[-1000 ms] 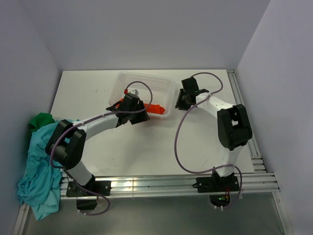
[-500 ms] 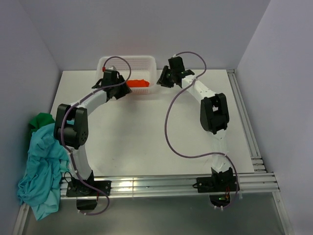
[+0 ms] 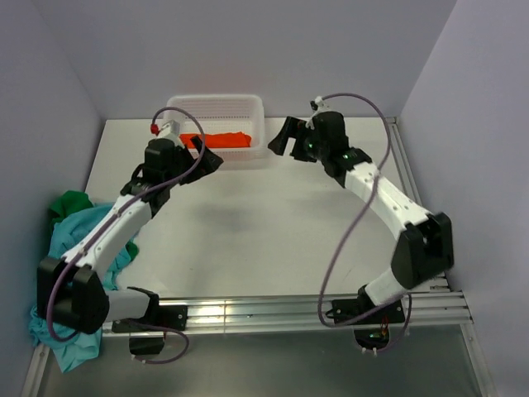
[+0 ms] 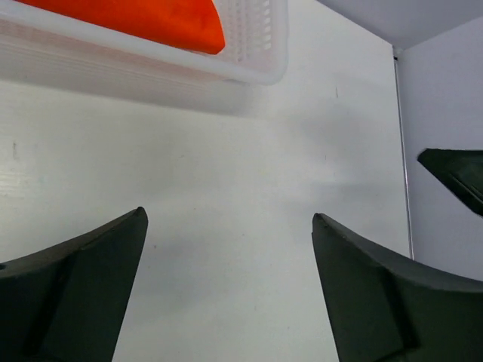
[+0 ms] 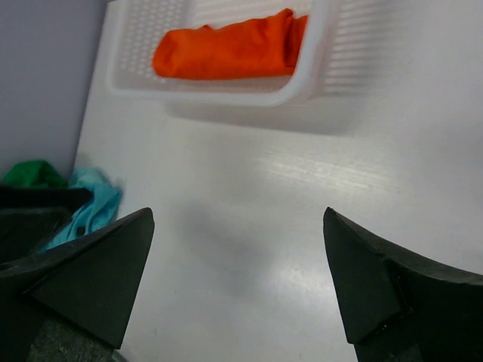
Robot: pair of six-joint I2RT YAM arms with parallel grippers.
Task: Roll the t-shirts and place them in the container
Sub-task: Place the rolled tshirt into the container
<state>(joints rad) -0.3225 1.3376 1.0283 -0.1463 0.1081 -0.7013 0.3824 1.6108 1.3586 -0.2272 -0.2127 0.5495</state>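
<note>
A rolled bright orange t-shirt (image 3: 216, 139) lies inside the white mesh basket (image 3: 248, 106) at the back of the table; it also shows in the left wrist view (image 4: 143, 19) and the right wrist view (image 5: 226, 49). A teal-blue t-shirt (image 3: 70, 273) hangs crumpled over the table's left edge, with a dark green t-shirt (image 3: 70, 203) bunched behind it. My left gripper (image 3: 207, 154) hovers open just in front of the basket's left part, holding nothing (image 4: 229, 219). Right of the basket, my right gripper (image 3: 281, 139) is open and empty too (image 5: 238, 213).
The basket's rim (image 4: 256, 45) stands close ahead of both grippers against the back wall. Grey walls close in the table at the back and both sides. A metal rail (image 3: 413, 190) runs along the right edge. The teal (image 5: 94, 207) and green (image 5: 30, 175) cloth show at far left.
The basket with the orange t-shirt went from mid-table to the back wall. Both grippers have since let go, opened wide and drawn back from it.
</note>
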